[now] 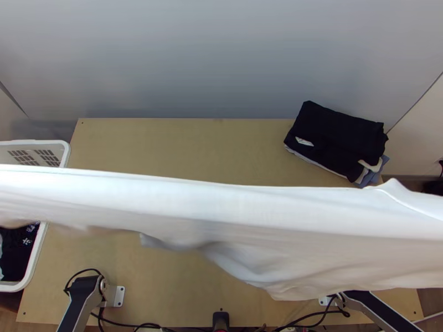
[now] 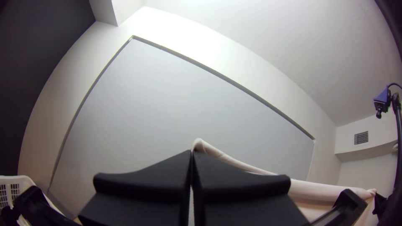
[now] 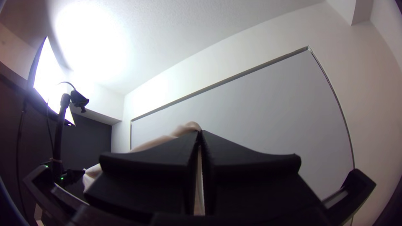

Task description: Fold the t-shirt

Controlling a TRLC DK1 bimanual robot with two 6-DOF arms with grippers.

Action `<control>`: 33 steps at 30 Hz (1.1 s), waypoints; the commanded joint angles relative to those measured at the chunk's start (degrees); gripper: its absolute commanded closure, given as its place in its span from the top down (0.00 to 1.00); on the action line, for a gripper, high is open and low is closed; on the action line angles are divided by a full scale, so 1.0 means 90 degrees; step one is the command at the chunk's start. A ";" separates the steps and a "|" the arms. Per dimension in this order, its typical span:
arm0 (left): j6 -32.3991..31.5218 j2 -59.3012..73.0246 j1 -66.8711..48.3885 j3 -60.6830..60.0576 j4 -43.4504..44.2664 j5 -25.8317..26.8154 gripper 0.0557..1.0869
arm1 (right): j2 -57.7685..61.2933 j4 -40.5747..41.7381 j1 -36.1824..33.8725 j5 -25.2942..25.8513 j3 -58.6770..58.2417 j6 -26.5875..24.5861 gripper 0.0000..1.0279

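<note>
T-shirt, white, stretched in mid-air above the tabletop between the two arms. Long axis running side to side across the top view, roughly in line with the far edge, dipping slightly toward the near side at the right. Upper edge nearly straight and taut; lower part loose, rippling, hanging deeper on the right arm's side. Left fingers clenched on one end, a little cloth poking past the tips; right fingers clenched on the opposite end. Neither arm nearer, with one end at each. Exact part of the garment in each grasp impossible to tell. At far right, a dark folded pile; at left, a white basket. Probably an early step, before any fold. Likely next, a level lowering onto the tabletop, with possible bunching beneath the slack underside.
</note>
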 commanded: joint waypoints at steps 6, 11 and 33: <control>0.0347 -0.0299 0.0102 0.0150 0.0088 -0.0009 0.03 | -0.0179 -0.0220 0.0155 -0.0007 0.0216 -0.0018 0.03; 0.0445 -0.0495 0.0210 0.0306 0.0059 -0.0009 0.03 | -0.0199 -0.0552 0.0077 -0.0017 0.0646 0.0002 0.03; 0.0484 -0.0377 0.0083 -0.0212 -0.0820 -0.0136 0.03 | -0.0287 -0.0903 0.0360 -0.0359 -0.1171 0.1545 0.03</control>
